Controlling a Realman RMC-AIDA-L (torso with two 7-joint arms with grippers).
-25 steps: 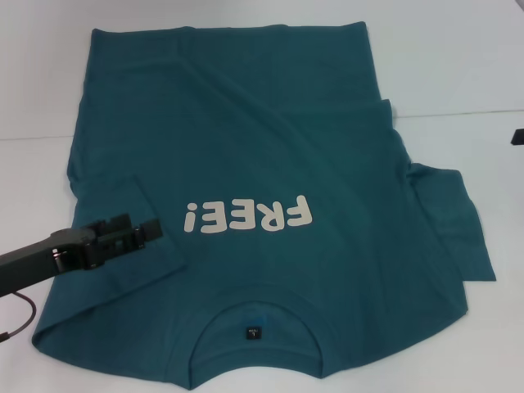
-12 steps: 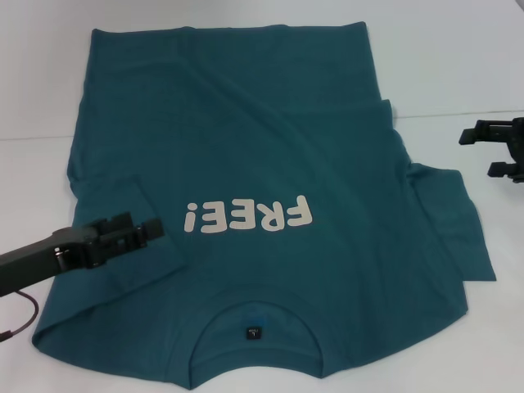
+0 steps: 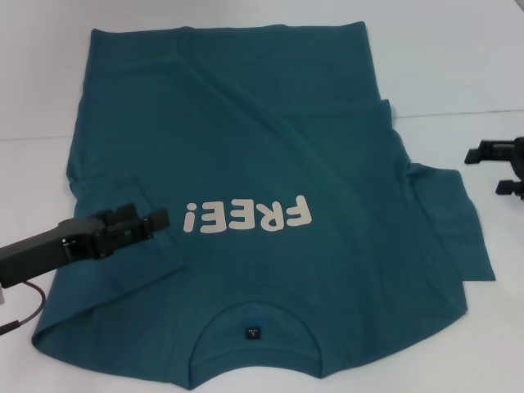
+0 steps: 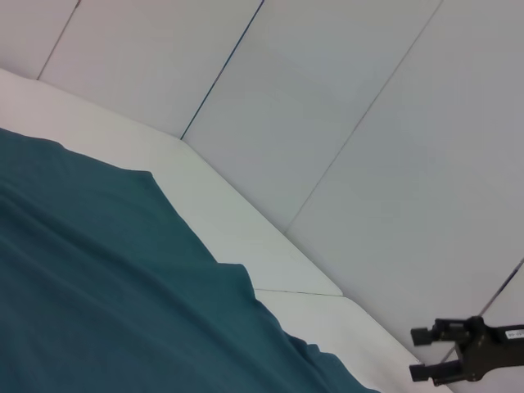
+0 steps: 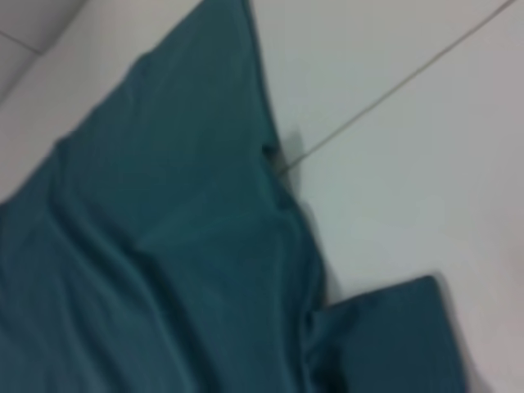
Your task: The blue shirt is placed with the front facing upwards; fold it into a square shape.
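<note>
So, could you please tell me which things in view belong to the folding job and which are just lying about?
Belongs to the job:
- blue shirt, front up, left sleeve already folded in
- left claw, over that sleeve
- right claw, off the shirt's right side

Just lying about:
- white table, nothing else on it

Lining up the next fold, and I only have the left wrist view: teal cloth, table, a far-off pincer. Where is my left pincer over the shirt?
Observer: In the head view, the left pincer is over the blue shirt, right beside the "!" of the FREE! lettering.
Operator: Is the left sleeve lying out flat?
Observer: No. The left sleeve lies folded in over the chest, under that arm.
Operator: And the right sleeve?
Observer: The right sleeve is spread out on the table, on the side where the open right pincer hangs over bare table.
</note>
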